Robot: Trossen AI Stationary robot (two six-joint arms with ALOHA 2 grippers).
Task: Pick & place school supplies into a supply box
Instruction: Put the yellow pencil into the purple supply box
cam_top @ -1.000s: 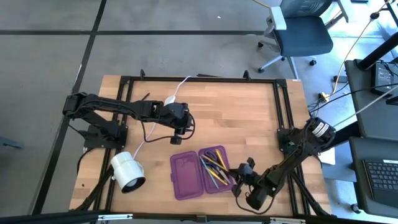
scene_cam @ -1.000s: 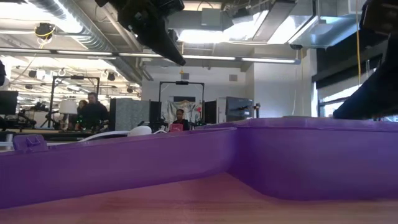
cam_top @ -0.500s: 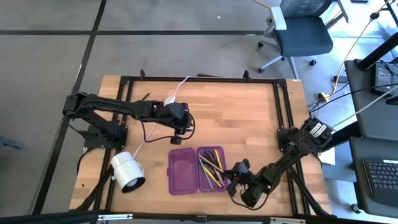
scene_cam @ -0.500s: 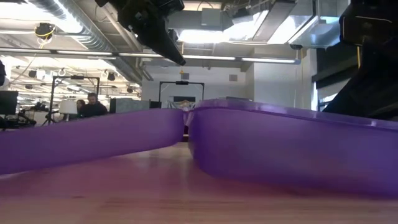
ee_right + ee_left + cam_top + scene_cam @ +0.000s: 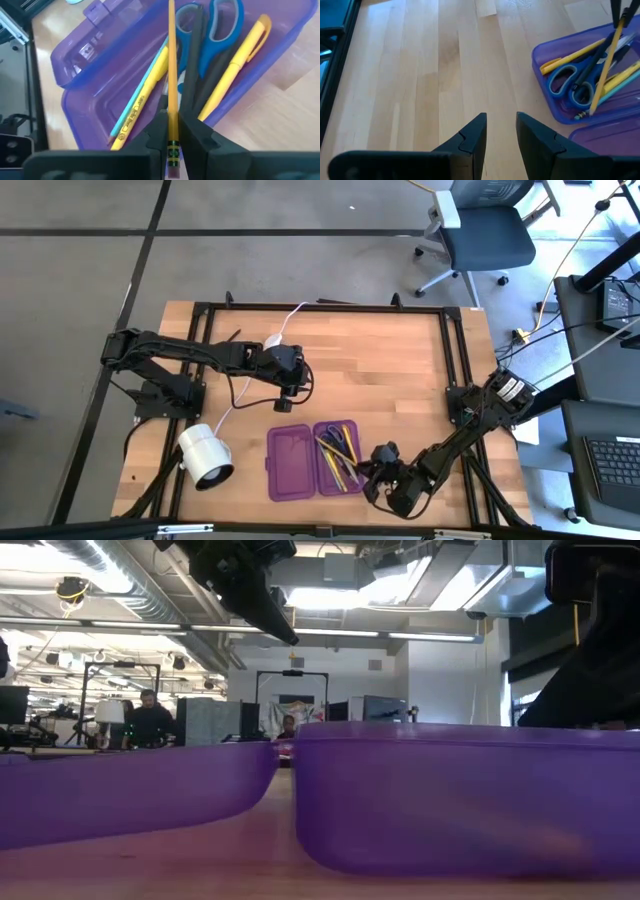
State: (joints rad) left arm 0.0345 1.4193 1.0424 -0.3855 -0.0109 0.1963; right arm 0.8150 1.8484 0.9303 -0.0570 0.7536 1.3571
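Over the box, right half: right gripper pinching a pencil, long axis running diagonally across the half. Left gripper, parted, empty, hovers farther off.

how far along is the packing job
Nearly done, it seems. Scissors, yellow pen and pencils already lie in the purple case. In hand: the right gripper pinches a yellow pencil, its tip over the case's filled half. The left gripper waits open above the table. Left: release that pencil; no loose supplies show.
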